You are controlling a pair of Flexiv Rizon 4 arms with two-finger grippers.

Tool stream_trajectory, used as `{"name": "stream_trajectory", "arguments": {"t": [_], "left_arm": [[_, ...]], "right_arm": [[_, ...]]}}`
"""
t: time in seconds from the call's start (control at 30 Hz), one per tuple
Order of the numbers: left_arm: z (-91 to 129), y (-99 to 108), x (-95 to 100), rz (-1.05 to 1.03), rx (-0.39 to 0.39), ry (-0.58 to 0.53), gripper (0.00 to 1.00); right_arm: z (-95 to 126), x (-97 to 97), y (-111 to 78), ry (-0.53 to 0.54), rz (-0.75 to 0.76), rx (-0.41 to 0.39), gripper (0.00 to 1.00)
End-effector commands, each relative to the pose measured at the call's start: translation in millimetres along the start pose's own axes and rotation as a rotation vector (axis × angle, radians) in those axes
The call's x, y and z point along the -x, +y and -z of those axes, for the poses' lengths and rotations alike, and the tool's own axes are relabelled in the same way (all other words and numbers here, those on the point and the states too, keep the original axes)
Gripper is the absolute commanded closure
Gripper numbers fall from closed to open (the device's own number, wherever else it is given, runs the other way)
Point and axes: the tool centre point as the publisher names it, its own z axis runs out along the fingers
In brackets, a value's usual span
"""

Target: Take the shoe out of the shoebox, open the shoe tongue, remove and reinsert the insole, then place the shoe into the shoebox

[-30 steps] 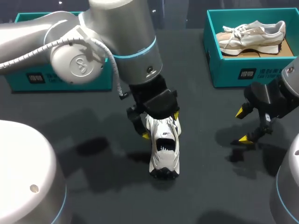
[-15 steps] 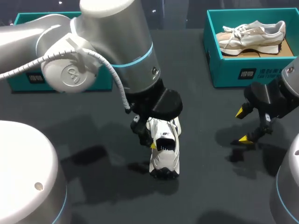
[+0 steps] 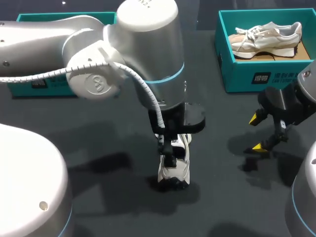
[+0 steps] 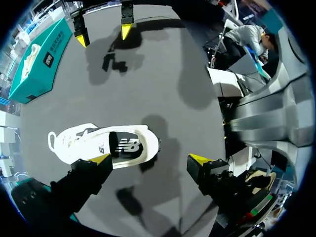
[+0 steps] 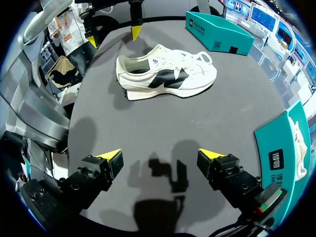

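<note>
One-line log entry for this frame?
shoe: upright on table | left gripper: open above shoe | right gripper: open, apart

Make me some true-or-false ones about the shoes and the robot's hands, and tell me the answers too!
1. The white shoe is on the table. True.
2. The left gripper is shut on the white shoe. False: it is open, and the shoe lies beside one finger.
3. The right box has a beige shoe in it. True.
4. The right gripper holds the white shoe. False: it is open and empty, apart from the shoe.
</note>
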Motion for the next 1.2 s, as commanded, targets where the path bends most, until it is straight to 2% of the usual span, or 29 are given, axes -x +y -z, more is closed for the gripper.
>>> {"name": "stream_trajectory", "arguments": {"t": [0.03, 0.3, 0.67, 1.03, 1.2], "left_arm": [[-21.2, -17.0, -0.2, 0.047, 0.103, -0.032, 0.0], [-48.4, -16.3, -0.5, 0.075, 0.128, -0.052, 0.0], [-68.1, -9.3, -2.0, 0.05, 0.121, -0.09, 0.0], [-85.5, -2.5, 1.6, 0.059, 0.11, -0.088, 0.15], [-93.3, -3.9, 1.0, 0.055, 0.101, -0.109, 0.25]], "right_arm": [[0.0, -1.7, 0.0, -0.003, -0.001, -0.003, 0.0], [0.0, -1.7, 0.0, -0.003, -0.001, -0.003, 0.0], [0.0, -1.7, 0.0, -0.003, -0.001, -0.003, 0.0], [0.0, -1.7, 0.0, -0.003, -0.001, -0.003, 0.0], [0.0, -1.7, 0.0, -0.003, -0.001, -0.003, 0.0]]}}
